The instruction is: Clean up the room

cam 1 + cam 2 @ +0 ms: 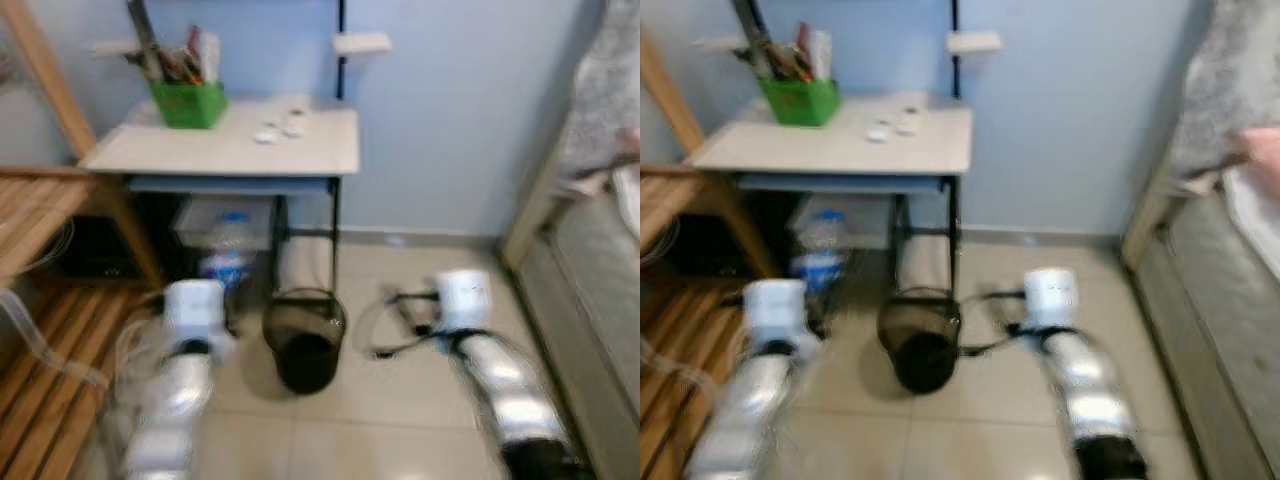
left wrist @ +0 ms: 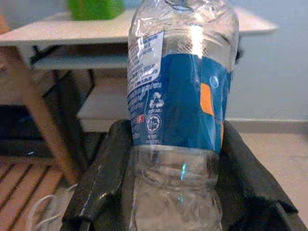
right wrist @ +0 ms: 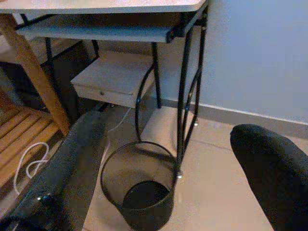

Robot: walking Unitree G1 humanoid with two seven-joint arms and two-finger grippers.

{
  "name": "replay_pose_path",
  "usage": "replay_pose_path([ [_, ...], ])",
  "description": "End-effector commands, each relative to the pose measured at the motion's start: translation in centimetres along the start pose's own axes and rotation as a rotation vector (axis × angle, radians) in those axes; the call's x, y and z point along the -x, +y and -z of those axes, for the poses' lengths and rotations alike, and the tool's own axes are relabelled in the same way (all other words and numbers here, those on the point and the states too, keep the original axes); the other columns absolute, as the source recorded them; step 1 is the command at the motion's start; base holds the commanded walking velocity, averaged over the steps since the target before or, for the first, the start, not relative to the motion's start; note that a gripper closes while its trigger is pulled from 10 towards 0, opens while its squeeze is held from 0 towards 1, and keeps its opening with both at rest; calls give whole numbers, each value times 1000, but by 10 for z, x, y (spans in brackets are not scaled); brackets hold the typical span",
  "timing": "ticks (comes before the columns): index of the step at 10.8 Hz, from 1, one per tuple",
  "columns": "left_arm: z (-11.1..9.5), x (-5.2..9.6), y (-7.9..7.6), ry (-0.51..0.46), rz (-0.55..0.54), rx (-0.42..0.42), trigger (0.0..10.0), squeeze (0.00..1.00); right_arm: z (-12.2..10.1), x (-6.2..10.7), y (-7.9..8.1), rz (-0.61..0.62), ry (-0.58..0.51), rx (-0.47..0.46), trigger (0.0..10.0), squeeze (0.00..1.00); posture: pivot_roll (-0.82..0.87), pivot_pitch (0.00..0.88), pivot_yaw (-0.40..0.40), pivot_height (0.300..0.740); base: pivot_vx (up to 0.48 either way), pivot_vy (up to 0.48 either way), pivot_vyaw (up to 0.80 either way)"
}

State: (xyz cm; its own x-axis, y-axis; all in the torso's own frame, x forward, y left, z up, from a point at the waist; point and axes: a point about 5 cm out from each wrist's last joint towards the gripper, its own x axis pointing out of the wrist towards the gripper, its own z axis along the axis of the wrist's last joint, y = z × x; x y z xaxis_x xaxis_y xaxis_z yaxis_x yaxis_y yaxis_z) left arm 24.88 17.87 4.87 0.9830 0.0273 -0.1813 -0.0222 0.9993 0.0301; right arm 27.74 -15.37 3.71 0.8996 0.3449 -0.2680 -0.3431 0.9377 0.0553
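The left gripper [image 2: 168, 192] is clamped around a crumpled plastic bottle [image 2: 178, 96], holding it just beside the black mesh bin [image 1: 303, 340] on the floor in front of the desk [image 1: 230, 145]. The right gripper [image 3: 163, 173] hangs with fingers spread, aimed at the bin. A release short of the bin's rim could bounce the light bottle off and send it rolling under the desk.

Bottle label [image 2: 173, 96]: print unreadable.
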Motion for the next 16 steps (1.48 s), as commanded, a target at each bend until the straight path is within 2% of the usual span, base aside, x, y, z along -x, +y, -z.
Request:
replay_pose_path([
  [1, -9, -3, -10, -36, 34, 2, 10000, 0, -4, 4, -11, 29, -7, 9, 10000, 0, -86, 0, 67, 740, 450, 0, 0],
  [2, -8, -2, -15, -35, 62, -4, 10000, 0, -3, 5, -11, 21, -2, 10, 10000, 0, -86, 0, 66, 740, 450, 0, 0],
  [3, -6, 2, -30, -39, 120, -65, 10000, 0, -3, 5, -10, 16, 3, 13, 10000, 0, -85, 0, 65, 740, 0, 0, 0],
  [4, -5, 1, -32, -26, 108, -68, 10000, 0, -3, 5, -10, 15, 2, 12, 10000, 0, -85, 0, 65, 740, 0, 0, 0],
  [5, -10, -2, -30, -45, 97, -32, 10000, 0, -3, 4, -10, 12, 3, 13, 10000, 0, -85, 0, 65, 740, 337, -255, 0],
  [6, -13, -4, -28, -49, 88, -33, 10000, 0, -3, 4, -9, 8, 4, 13, 10000, 0, -85, 0, 65, 740, 334, -341, 0],
  [11, -13, -7, -28, -44, 90, -76, 10000, 0, -2, 2, -6, 4, 3, 12, 10000, 0, -92, 0, 78, 740, 348, -327, 0],
  [14, -11, -8, -22, -38, 46, -13, 10000, 0, -2, 1, -6, -1, 3, 16, 10000, 0, -90, 0, 77, 740, 364, -309, 0],
  [16, -10, -8, -18, -29, 10, 30, 10000, 0, -3, 1, -7, -1, 4, 21, 10000, 0, -89, 0, 71, 740, 446, 0, 0],
])
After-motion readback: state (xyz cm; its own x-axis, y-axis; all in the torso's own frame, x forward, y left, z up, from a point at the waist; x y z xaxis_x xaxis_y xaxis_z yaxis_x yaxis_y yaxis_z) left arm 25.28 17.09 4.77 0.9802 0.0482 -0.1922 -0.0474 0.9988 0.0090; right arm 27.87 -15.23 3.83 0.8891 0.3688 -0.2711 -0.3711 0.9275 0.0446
